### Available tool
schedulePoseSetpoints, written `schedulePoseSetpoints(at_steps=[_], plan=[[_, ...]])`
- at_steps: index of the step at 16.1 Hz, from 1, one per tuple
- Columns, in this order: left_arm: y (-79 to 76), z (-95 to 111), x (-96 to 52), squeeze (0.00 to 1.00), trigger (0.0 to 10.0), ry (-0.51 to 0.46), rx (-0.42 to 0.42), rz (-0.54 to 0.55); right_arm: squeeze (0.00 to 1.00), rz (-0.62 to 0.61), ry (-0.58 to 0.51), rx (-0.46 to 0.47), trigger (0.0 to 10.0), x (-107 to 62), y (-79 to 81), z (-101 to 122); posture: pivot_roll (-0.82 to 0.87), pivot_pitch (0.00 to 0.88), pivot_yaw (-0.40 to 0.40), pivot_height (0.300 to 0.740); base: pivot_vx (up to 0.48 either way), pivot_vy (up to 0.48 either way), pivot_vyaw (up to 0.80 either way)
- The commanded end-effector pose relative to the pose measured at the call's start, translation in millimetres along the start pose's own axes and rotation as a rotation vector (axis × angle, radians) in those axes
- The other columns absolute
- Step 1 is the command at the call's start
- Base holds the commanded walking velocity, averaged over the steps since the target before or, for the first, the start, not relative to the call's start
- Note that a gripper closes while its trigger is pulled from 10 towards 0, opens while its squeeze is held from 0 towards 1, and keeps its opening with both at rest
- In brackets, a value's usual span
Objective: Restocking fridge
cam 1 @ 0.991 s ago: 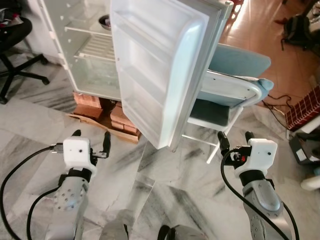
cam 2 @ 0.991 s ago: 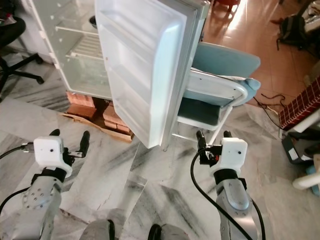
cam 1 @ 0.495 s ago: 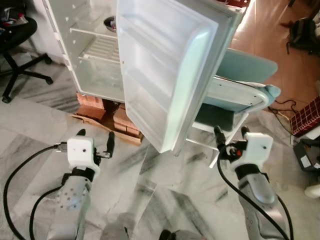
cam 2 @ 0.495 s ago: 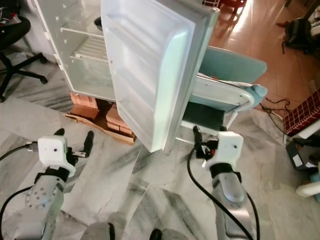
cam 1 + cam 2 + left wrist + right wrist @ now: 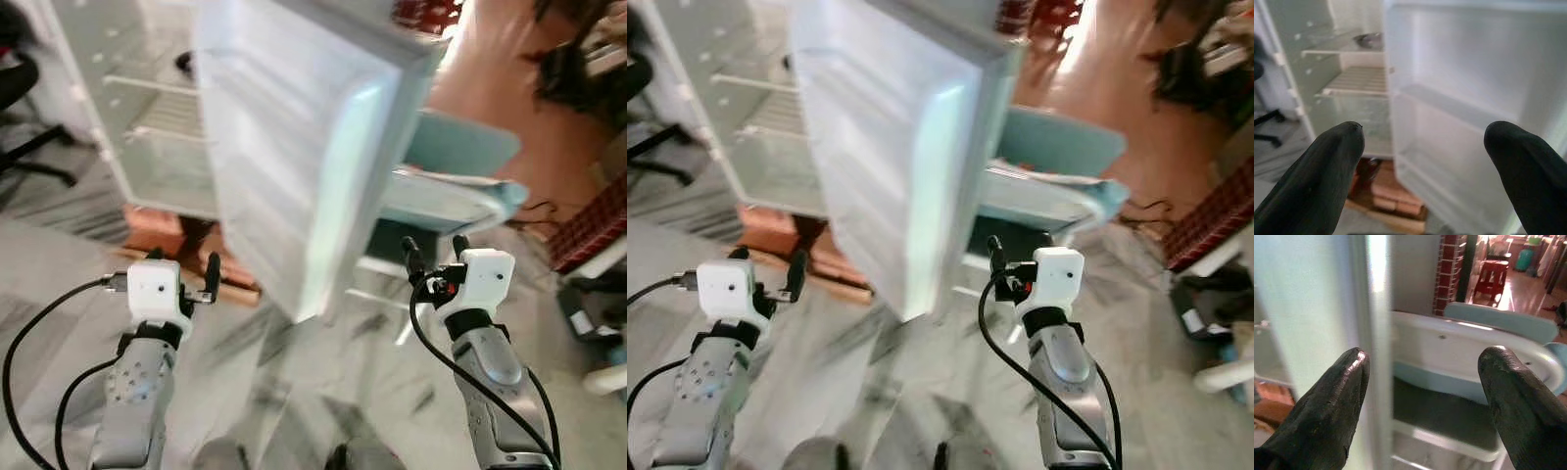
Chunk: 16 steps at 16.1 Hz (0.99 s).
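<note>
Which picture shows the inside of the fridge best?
The left wrist view: between the left end effector's fingers the fridge shows its shelves and a bowl sharply. Both eye views show the same shelves blurred, partly behind the open door. The right wrist view shows mostly the door's edge and the blue chair.

Two head cameras look forward and down, blurred, sharing the open fridge door [image 5: 304,147], the marble floor [image 5: 294,392] and both raised arms. The left wrist camera looks along its spread fingers [image 5: 1327,171] into the fridge interior [image 5: 1356,83]. The right wrist camera, close to the door's edge, faces a blue chair [image 5: 1498,320].
</note>
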<state>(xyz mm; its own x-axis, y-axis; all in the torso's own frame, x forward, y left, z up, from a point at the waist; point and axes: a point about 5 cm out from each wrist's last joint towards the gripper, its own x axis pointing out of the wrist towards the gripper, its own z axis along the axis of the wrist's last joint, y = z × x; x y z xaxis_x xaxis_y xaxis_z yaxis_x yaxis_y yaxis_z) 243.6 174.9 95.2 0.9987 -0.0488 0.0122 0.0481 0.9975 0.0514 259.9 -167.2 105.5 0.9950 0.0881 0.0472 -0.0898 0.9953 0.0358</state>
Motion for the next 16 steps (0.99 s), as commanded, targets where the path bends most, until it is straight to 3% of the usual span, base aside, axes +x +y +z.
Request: schedulePoseSetpoints(at_steps=[1,6,10,13,16], plan=[[-5.8,-3.6,-2.3,0.0,10.0,0.018,-0.014,-0.011,0.0,-0.016,0.014,-0.017,10.0,0.4,-8.9,-1.2,0.06,0.105,-0.085,0.74,0.0,0.0,0.0],[-3.8,-8.6,-5.7,0.0,10.0,0.048,-0.025,0.009,0.0,0.055,-0.012,-0.022,10.0,12.1,-2.6,4.7,0.06,0.112,-0.086,0.74,0.0,0.0,0.0],[-4.0,-7.7,-5.3,0.0,10.0,0.047,-0.02,0.011,0.0,0.054,-0.031,-0.021,10.0,31.4,3.1,11.0,0.08,0.118,-0.093,0.74,0.0,0.0,0.65],[-4.0,-9.2,-6.4,0.0,10.0,0.06,-0.018,0.014,0.0,0.003,-0.019,-0.055,10.0,41.1,1.1,10.8,0.09,0.118,-0.094,0.74,0.0,0.0,0.15],[-0.8,-13.5,-6.8,0.0,10.0,0.091,-0.015,0.037,0.0,-0.053,0.049,-0.02,10.0,47.8,-0.5,-1.8,0.09,0.116,-0.102,0.74,0.0,0.0,0.0]])
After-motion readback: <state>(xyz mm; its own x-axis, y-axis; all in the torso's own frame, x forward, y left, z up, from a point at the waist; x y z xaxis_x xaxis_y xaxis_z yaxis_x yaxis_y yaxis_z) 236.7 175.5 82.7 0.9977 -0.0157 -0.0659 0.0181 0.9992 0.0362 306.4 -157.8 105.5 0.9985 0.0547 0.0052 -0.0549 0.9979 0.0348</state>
